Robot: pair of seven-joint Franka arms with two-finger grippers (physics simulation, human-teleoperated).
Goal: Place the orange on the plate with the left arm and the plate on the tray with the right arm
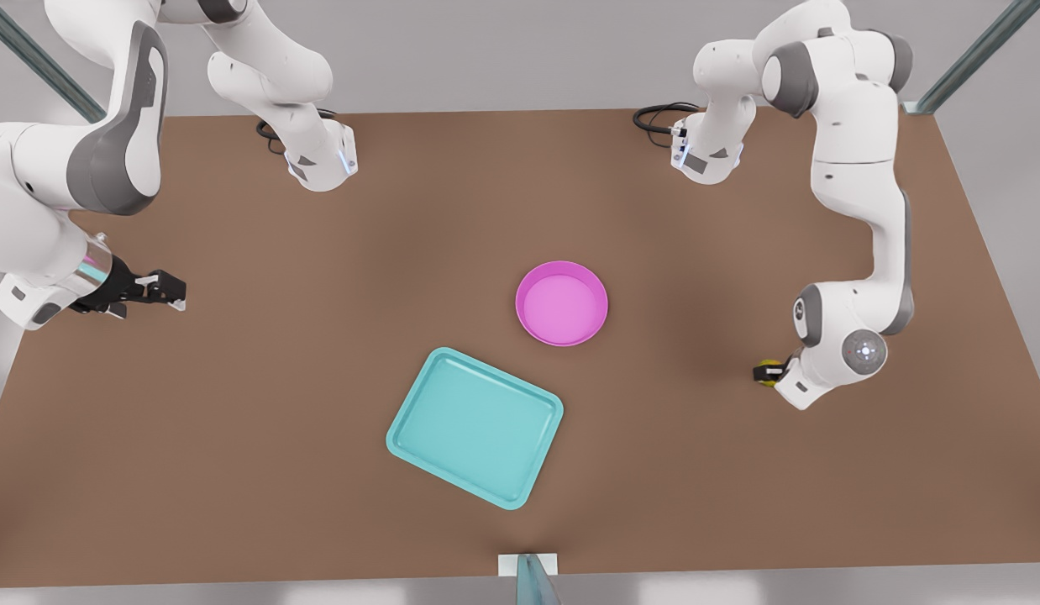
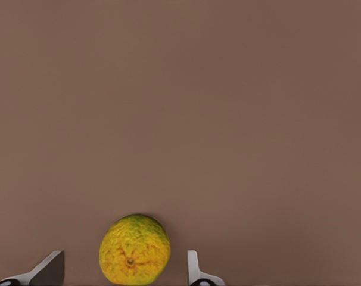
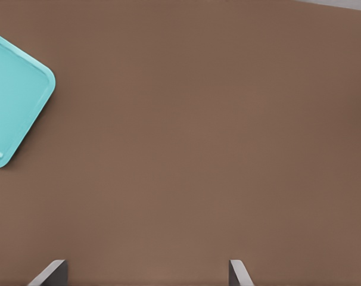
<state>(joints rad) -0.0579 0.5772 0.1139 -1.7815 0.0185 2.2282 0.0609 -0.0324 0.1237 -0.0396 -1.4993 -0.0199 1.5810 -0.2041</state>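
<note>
Left gripper [image 2: 125,271] sits low at the front view's right with the orange [image 2: 134,249] between its spread fingers [image 2: 195,271], gaps on both sides, nothing clamped yet (closing looks like the coming step). From there the plate [image 1: 562,303] lies toward the table's middle, just beside the tray [image 1: 475,427]. Right gripper [image 1: 154,290] waits open and empty, well apart.

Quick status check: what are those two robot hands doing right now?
Left gripper open, jaws either side of the orange, not closed on it. Right gripper open, waiting over bare table. Plate empty beside tray. Nothing blocking.
</note>
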